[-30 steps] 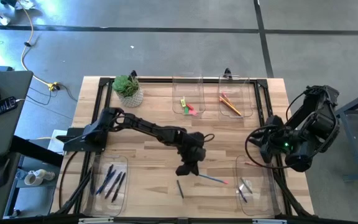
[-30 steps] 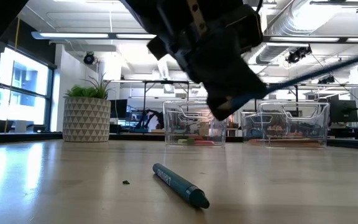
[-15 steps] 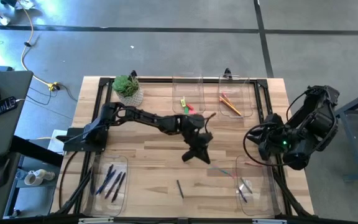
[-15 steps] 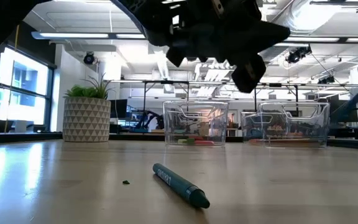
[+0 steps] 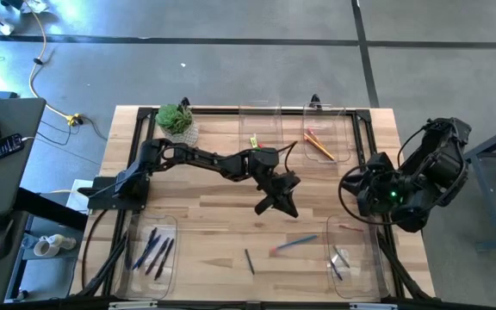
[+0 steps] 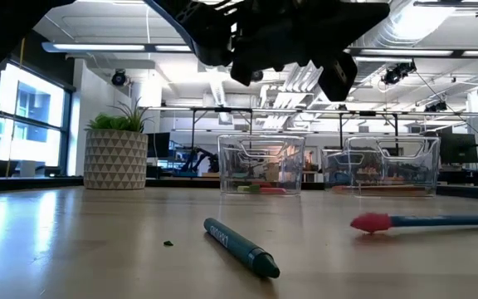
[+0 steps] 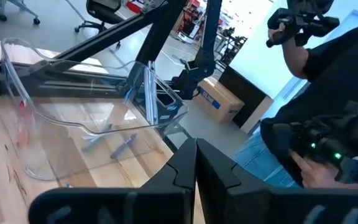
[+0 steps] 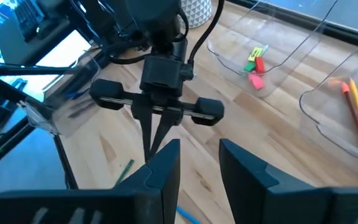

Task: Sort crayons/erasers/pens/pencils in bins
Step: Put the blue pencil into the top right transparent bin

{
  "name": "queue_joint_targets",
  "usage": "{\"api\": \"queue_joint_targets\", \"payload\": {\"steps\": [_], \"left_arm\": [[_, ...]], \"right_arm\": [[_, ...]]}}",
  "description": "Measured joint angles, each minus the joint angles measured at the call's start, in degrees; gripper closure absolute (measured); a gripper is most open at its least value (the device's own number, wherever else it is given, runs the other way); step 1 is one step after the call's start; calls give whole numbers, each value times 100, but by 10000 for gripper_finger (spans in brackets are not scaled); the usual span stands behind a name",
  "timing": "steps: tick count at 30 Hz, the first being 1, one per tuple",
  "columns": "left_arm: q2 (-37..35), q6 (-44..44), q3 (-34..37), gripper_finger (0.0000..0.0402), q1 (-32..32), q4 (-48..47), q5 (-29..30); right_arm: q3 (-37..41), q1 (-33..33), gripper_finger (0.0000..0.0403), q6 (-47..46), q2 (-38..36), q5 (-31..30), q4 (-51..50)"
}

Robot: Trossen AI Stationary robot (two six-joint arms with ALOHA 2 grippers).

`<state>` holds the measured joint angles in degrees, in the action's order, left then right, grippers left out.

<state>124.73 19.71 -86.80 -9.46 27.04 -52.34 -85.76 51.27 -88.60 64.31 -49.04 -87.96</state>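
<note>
Light striped wood table (image 5: 213, 220), black arms. Pink, red and yellow-green erasers (image 5: 260, 148) beside the orange-yellow pencils (image 5: 319, 144); white diamond-patterned pot (image 6: 115, 159) left of them.

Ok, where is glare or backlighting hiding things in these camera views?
Low view: the left gripper is a black silhouette against bright ceiling lights, and light from the window puts a sheen on the table at left. Left wrist view: daylight washes out the background. High view: even light, no harsh glare.

Left arm: extended mid-bench, left pincer (image 5: 280, 203) fingers pressed together. Right arm: folded at bench's right edge, right pincer (image 8: 199, 163) parted.
</note>
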Motion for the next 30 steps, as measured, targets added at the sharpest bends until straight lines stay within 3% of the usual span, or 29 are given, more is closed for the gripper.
{"api": "queue_joint_targets", "payload": {"steps": [7, 9, 15, 17, 30], "left_arm": [[-112, -302, 0, 401, -26, -217, 254], [-291, -687, -2, 401, -43, -718, 676], [-1018, -2401, -2, 401, -82, -2873, 2765], [-1267, -2665, -2, 401, -117, -3494, 3171], [-2761, -2641, -8, 401, -171, -5762, 5102]], "right_arm": [[0, -131, 300, -135, 18, -26, 186], [0, -252, 300, -104, 24, -26, 226], [0, -587, 300, 297, 22, -21, 276], [0, -685, 300, 521, 22, -5, 383], [-7, -1831, 300, 3348, 232, 1013, 1837]]}}
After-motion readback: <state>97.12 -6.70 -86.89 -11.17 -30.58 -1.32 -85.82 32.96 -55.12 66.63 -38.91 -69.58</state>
